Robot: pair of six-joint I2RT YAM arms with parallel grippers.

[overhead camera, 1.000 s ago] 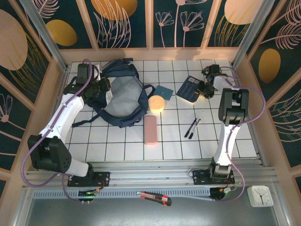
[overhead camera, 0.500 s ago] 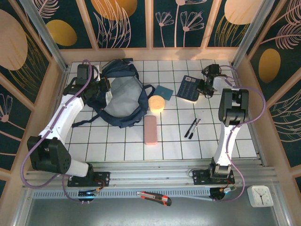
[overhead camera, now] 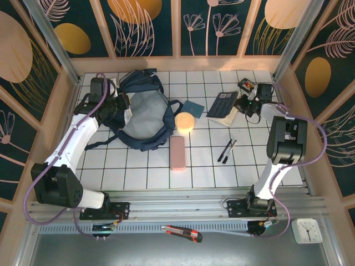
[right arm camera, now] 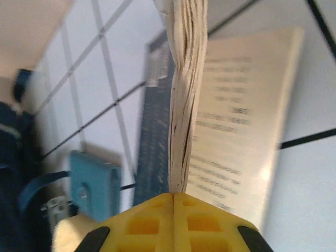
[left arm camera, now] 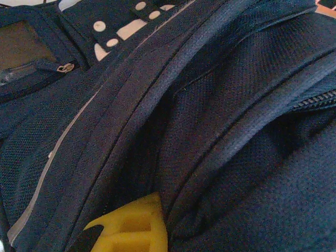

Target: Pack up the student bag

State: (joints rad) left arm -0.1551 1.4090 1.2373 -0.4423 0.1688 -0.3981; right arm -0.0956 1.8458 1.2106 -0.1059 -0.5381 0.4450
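Navy student bag (overhead camera: 143,117) lay at upper left; my left gripper (overhead camera: 123,106) was closed, seemingly pinching its fabric. My right gripper (right arm camera: 173,195) clamped the book (right arm camera: 185,84) pages.

The left arm (overhead camera: 77,133) reaches up the left side and bends in at the wrist. The left gripper (overhead camera: 118,105) is closed, and its yellow finger (left arm camera: 131,228) pinches the cloth of the student bag (left arm camera: 236,131). The right arm (overhead camera: 277,144) stands tall, stretches far back, then turns left. The right gripper (right arm camera: 173,197) is squeezed tight on the edge of a book (right arm camera: 185,79).
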